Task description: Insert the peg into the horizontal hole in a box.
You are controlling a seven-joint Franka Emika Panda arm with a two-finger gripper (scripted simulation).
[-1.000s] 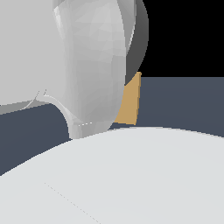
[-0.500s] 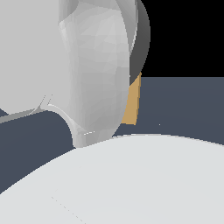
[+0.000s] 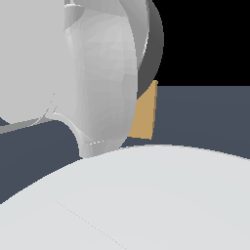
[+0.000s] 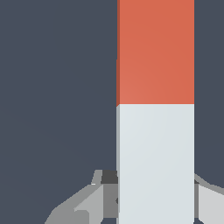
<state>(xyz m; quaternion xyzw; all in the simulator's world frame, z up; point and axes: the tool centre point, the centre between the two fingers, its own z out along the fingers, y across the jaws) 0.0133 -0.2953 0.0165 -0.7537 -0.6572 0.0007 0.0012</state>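
In the wrist view the peg (image 4: 155, 87) runs lengthwise between my fingers, its far part orange-red and its near part pale grey-white. My gripper (image 4: 154, 192) is shut on the pale end, with a grey finger (image 4: 94, 197) pressed to each side. In the exterior view only a narrow tan sliver of the box (image 3: 145, 119) shows behind my white arm (image 3: 97, 73). The hole is hidden, and neither the peg nor the gripper shows in that view.
A large white rounded body (image 3: 146, 195) fills the lower part of the exterior view. Dark blue-grey floor (image 3: 205, 117) lies around the box, and under the peg in the wrist view.
My arm link has shifted slightly in the exterior view, covering then uncovering a bit of the tan box. The box itself has stayed put.
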